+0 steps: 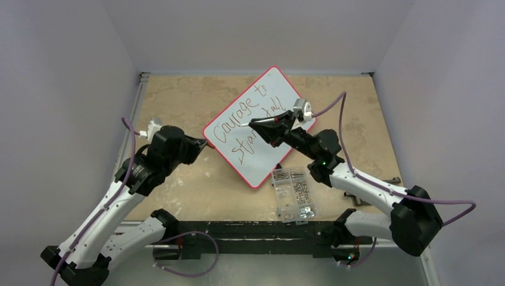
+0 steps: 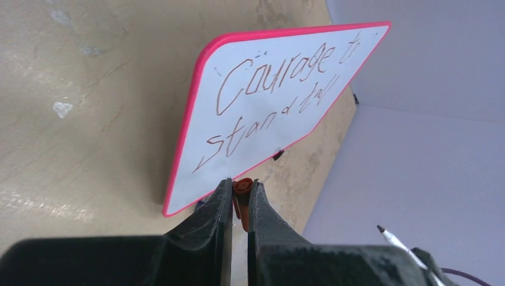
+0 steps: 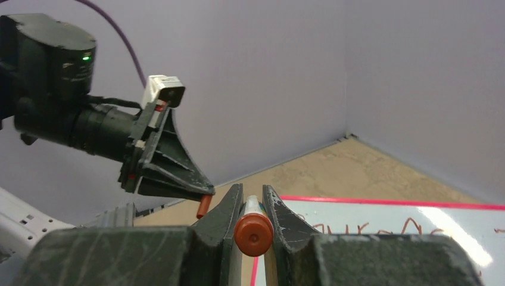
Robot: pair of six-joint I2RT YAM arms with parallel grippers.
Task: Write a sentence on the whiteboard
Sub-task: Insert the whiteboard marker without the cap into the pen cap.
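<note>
The left gripper [image 2: 241, 180] is clenched on a small orange cap [image 2: 242, 190], which projects just past its fingertips. Directly ahead of those fingertips the whiteboard [image 1: 257, 173] lies flat on the table [image 1: 178, 95], its nearest corner just beside the cap. The sentence [image 2: 274, 77] reads "Courage to stand tall" in 2 lines, so the writing appears complete. The long axis of the board runs away from the left gripper, from near-left to far-right in the overhead view, and both lines follow it. The right gripper [image 3: 252, 188] is clamped around a marker [image 3: 253, 234] and hangs over line 2. The bare tip points toward the left gripper and, judging by the left wrist view, is clear of the surface. Hazard 1: a drop of the right tool puts the exposed tip onto the last 2 words and smears them. Hazard 2: tip and cap are not visibly coaxial, so a skewed approach may ink the cap rim or push the cap out of its grip. Hazard 3: no clamp on the board is visible, so contact from either tool can slide it toward the box of screws [image 1: 293, 193] beside the right forearm.
</note>
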